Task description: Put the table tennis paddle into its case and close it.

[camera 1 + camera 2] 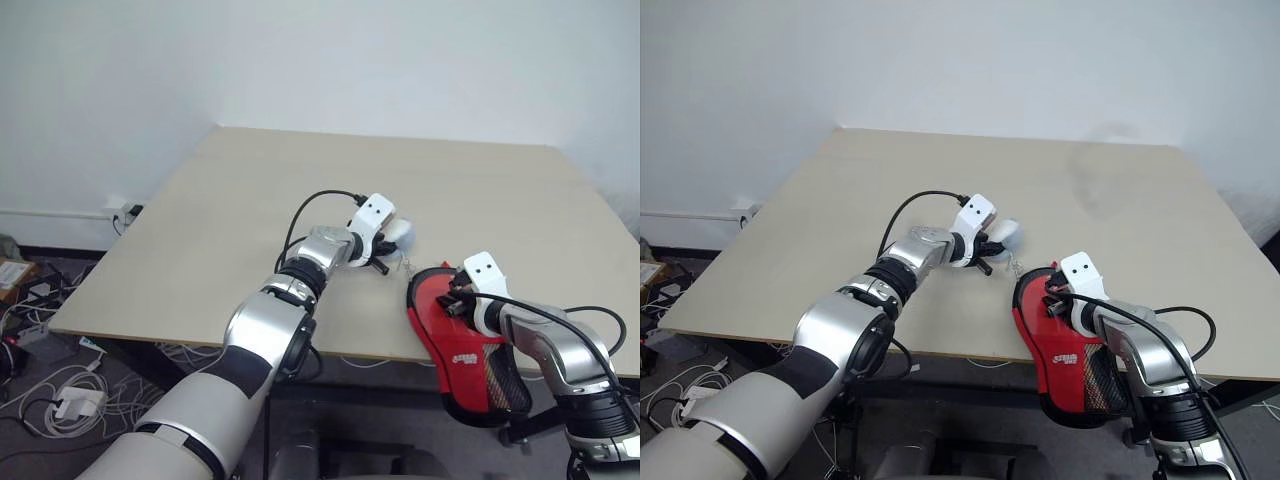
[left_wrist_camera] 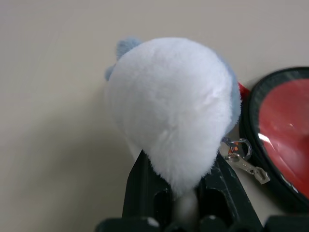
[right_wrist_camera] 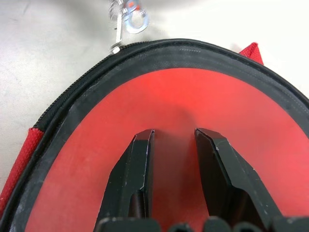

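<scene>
The red case (image 1: 468, 362) lies at the table's front edge with its mesh end hanging over it. Through its clear half shows the red face of the table tennis paddle (image 3: 193, 92), black rim around it; the handle is hidden. My right gripper (image 3: 174, 133) rests on that clear half, fingers a little apart with nothing between them. A white and grey-blue plush ball (image 2: 169, 106) hangs by a metal clasp (image 2: 241, 157) near the case's zip. My left gripper (image 2: 178, 169) is shut on this ball, just left of the case's round end (image 1: 420, 285).
The beige table (image 1: 250, 200) stretches far back and left of both arms. Its front edge runs under the case. Cables and a power strip (image 1: 75, 400) lie on the floor at the left. A white wall stands behind.
</scene>
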Robot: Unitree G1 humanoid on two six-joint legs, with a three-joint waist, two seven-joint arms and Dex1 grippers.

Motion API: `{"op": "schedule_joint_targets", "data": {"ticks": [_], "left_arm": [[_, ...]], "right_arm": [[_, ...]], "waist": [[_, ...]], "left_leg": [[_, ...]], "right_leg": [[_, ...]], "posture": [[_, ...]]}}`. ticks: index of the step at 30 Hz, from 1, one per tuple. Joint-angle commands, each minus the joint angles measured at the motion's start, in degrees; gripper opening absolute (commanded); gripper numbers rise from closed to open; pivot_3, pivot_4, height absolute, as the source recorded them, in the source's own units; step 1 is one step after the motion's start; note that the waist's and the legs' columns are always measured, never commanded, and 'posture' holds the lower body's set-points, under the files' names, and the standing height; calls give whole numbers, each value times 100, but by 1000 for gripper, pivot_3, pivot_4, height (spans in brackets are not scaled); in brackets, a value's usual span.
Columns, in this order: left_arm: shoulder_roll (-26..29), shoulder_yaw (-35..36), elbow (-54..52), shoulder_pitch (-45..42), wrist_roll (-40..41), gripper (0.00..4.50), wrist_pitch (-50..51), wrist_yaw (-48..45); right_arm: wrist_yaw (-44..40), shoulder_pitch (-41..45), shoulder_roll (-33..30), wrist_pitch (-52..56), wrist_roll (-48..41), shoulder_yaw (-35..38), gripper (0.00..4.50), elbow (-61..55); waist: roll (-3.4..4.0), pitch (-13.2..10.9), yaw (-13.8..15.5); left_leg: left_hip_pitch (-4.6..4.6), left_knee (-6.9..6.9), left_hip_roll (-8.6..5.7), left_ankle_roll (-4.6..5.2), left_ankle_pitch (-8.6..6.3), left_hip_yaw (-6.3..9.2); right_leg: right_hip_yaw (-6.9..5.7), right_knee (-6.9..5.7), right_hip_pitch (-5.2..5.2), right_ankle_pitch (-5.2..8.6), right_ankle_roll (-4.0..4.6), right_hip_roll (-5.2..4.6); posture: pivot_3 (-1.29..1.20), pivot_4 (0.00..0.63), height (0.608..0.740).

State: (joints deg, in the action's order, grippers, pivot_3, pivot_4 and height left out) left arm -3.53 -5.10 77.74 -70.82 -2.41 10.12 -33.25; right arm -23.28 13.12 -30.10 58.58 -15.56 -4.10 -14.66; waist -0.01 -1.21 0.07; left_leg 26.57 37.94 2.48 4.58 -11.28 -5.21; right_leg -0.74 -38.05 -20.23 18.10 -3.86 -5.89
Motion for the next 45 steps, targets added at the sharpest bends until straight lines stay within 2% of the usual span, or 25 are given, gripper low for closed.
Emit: {"op": "schedule_joint_targets", "data": {"ticks": [1,10,18,27,32,38,44,45], "left_arm": [[-80,246,-144,-501,-6,101,-341,468],[-741,214,-84,-449,-186,101,-623,465],[-816,173,-144,-222,-172,2934,-798,-425],[-386,416,-358,136,151,2934,-621,-1888],[16,587,-586,291,420,2934,-341,-2782],[396,480,-1070,695,454,2934,-213,-3396],[423,101,-1890,1379,308,2934,-200,-3566],[384,8,-2128,1539,313,2970,-193,-3599]], "right_arm": [[25,-374,55,433,34,-328,1400,109],[213,-709,69,411,41,-261,1400,-294],[230,-786,18,418,18,-139,1400,-418],[77,-507,-49,286,-73,237,1400,-243],[125,-183,125,155,-254,766,1400,-65],[385,375,432,-21,-340,1287,1400,211],[444,968,567,-155,-407,1536,1400,473],[438,1064,559,-146,-414,1546,1806,513]], "waist": [[-1,0,0],[-5,0,2],[-9,1,4],[-9,1,4],[-8,1,-1],[-3,-2,-1],[1,-4,-1],[1,-4,-1]], "left_leg": [[0,-1,0,0,0,0],[1,1,-3,-1,0,12],[1,1,-4,-1,0,13],[1,2,-3,-1,0,13],[1,1,-2,-1,0,13],[4,1,-4,-18,11,8],[5,0,-3,-25,16,0],[6,0,-3,-25,16,-3]], "right_leg": [[0,0,-1,0,0,0],[0,1,0,0,0,-1],[-1,2,1,0,0,-3],[-2,2,1,0,1,-4],[-2,0,0,0,1,-3],[0,-4,-5,0,1,-4],[5,-10,-10,0,1,-4],[6,-12,-10,0,1,-4]], "posture": [[0,0,715],[0,0,715],[0,0,715],[0,0,715],[0,0,715],[0,0,715],[0,0,715],[0,0,715]]}}
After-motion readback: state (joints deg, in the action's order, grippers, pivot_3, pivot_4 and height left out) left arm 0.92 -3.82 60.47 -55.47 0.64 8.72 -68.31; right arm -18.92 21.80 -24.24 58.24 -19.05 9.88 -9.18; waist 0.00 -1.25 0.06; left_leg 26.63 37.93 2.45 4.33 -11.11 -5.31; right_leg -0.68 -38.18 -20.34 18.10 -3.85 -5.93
